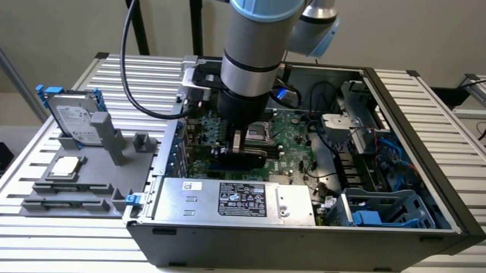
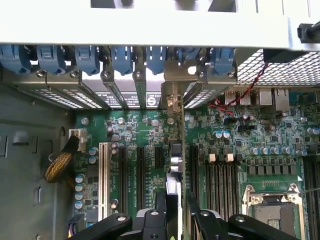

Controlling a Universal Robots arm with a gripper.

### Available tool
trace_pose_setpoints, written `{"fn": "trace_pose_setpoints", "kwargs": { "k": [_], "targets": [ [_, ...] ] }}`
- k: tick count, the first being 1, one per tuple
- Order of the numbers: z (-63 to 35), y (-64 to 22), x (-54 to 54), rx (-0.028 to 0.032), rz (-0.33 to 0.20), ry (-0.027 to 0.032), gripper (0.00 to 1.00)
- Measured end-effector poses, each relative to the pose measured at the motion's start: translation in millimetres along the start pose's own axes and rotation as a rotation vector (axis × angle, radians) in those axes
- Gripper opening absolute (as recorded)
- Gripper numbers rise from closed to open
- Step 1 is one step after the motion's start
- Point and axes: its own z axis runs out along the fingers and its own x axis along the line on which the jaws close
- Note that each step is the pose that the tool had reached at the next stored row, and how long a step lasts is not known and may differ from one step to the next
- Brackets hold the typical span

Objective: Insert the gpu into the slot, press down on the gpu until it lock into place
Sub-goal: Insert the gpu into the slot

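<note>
Gripper (image 1: 241, 152), black, two-fingered: clamped on thin black rectangular gpu card (image 2: 175, 160) | Position: card upright, edge-on, over green motherboard (image 2: 130, 127), one end toward silver rear case wall (image 2: 150, 22) | Progress: insertion in slot and press-down lock judged unfinished.

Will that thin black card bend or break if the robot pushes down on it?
Probably stiff: the gpu stands straight on edge in the gripper. Likely fragile, being so thin. Standing on its narrow edge, it might tip sideways.

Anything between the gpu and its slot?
Nothing visible. The gripper holds the gpu upright over the motherboard; the slot itself is hidden beneath it.
</note>
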Motion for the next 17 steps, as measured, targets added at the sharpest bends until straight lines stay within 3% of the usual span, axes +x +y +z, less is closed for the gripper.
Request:
{"fn": "trace_pose_setpoints", "kwargs": {
  "k": [8,13,17],
  "targets": [
    [-0.1,-1.2,-0.4,-0.0038,0.010,-0.0006,0.26],
    [-0.2,-2.0,-0.4,-0.0171,0.020,0.0010,0.26],
    [-0.2,-2.9,-0.4,-0.0229,0.022,0.0023,0.26]
  ]
}}
